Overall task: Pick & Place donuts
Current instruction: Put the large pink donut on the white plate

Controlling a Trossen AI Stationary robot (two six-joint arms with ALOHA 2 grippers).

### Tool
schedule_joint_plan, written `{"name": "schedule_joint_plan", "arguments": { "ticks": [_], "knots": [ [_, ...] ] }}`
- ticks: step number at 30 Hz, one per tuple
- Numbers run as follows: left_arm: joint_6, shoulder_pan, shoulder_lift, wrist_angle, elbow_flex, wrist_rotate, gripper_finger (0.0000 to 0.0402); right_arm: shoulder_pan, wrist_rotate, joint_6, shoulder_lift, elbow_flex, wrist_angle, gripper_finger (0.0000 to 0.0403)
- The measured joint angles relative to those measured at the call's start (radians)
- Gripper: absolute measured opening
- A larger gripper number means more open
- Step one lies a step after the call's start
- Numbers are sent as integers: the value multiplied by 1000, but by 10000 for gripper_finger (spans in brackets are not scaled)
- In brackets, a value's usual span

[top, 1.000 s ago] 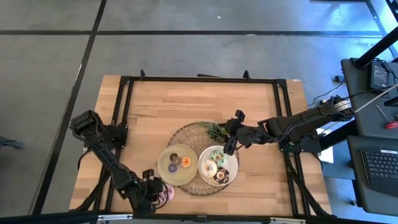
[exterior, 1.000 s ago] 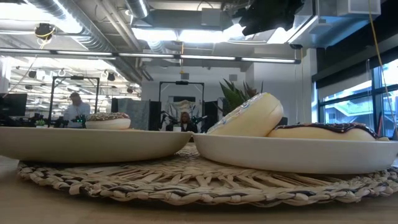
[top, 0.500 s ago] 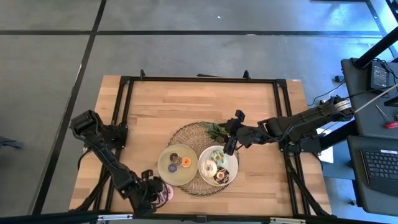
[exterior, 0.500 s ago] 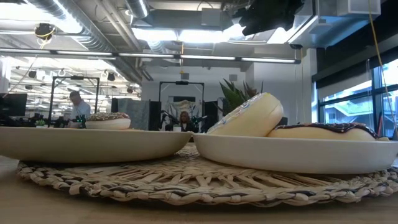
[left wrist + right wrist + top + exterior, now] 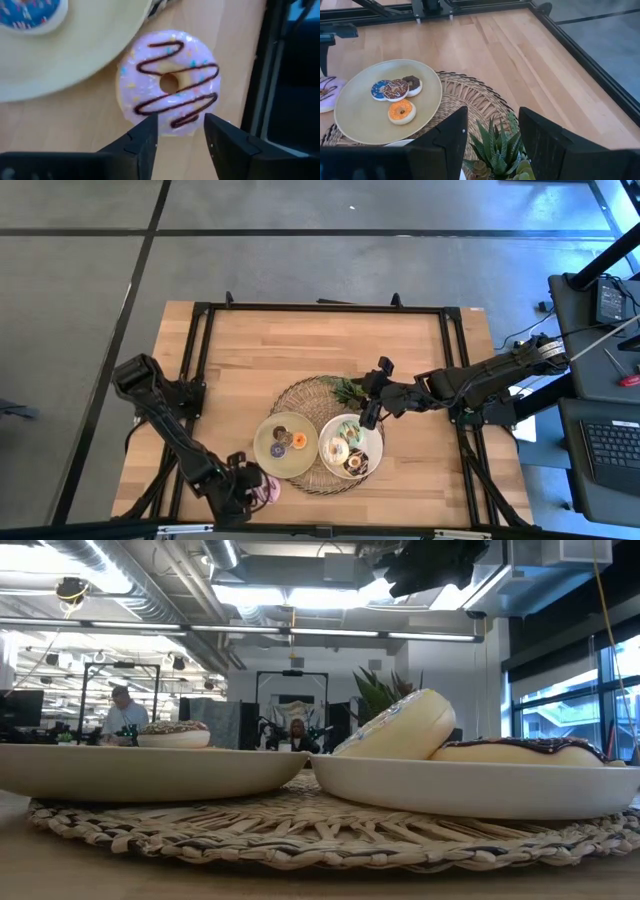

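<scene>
My high camera looks straight down on the whole table (image 5: 250, 350); my low one sits level, close against the woven mat (image 5: 320, 830), which both show.

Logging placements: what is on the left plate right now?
The left plate holds four donuts: blue-iced, sprinkled brown and orange, with a chocolate one partly hidden behind. The pink striped donut lies on the table.

The bench (image 5: 260, 350) is pale blond wood inside a black frame. The woven mat (image 5: 470, 97) is straw-tan. The left plate (image 5: 355, 112) is pale yellow-green, carrying a blue-iced donut (image 5: 380, 89), an orange one (image 5: 401, 111) and two brown sprinkled ones. At the plate's 7 o'clock, a lilac-pink donut (image 5: 169, 82) has a dark chocolate zigzag and coloured flecks. The sprig (image 5: 495, 147) is green.
</scene>
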Motion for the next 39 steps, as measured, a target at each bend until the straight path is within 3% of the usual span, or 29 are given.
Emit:
{"name": "schedule_joint_plan", "arguments": {
  "ticks": [8,26,39],
  "knots": [
    [2,0,-34,-5,0,-110,176,0,0,0,0,0,-1,178],
    [-159,6,4,-45,-38,-131,192,0,-1,-19,34,0,-4,178],
    [-148,13,4,11,-51,-164,192,0,0,-53,40,0,11,178]
  ]
}}
